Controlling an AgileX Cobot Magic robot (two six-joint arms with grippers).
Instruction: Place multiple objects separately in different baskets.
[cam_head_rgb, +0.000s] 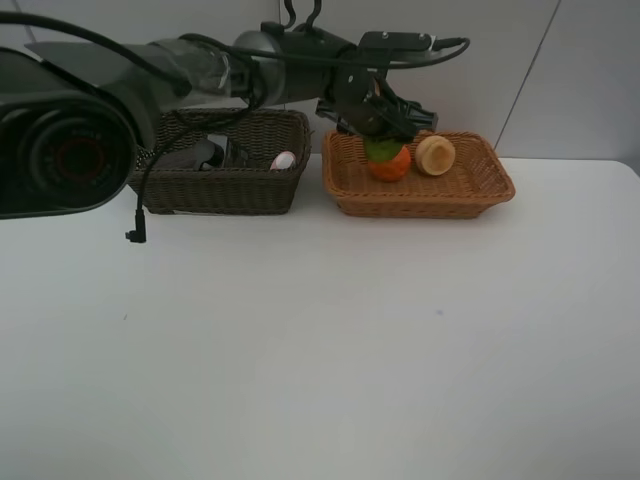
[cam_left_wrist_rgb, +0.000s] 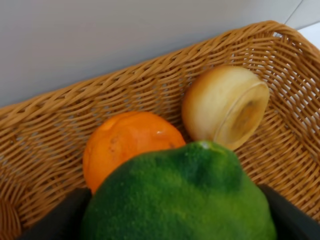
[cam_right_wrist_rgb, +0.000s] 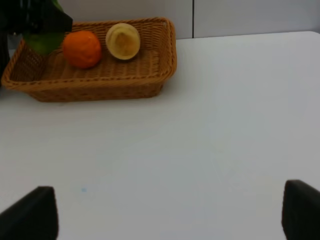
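My left gripper (cam_head_rgb: 385, 128) reaches across to the light tan basket (cam_head_rgb: 420, 205) and is shut on the green lime (cam_head_rgb: 382, 150), its dark fingers (cam_left_wrist_rgb: 55, 222) on either side of the lime (cam_left_wrist_rgb: 180, 200). The lime hangs just over the orange (cam_left_wrist_rgb: 127, 142) lying in the basket (cam_left_wrist_rgb: 45, 125). Beside the orange (cam_head_rgb: 392, 166) lies the pale peach-like fruit (cam_head_rgb: 435, 155). The dark brown basket (cam_head_rgb: 225, 192) holds a white-capped bottle (cam_head_rgb: 283, 160) and other partly hidden items. My right gripper (cam_right_wrist_rgb: 170, 212) is open and empty, high over bare table, out of the exterior view.
The two baskets stand side by side at the table's back edge against the wall. The left arm and its cables (cam_head_rgb: 140, 215) hang over the dark basket. White tabletop (cam_head_rgb: 320, 350) stretches in front of both baskets.
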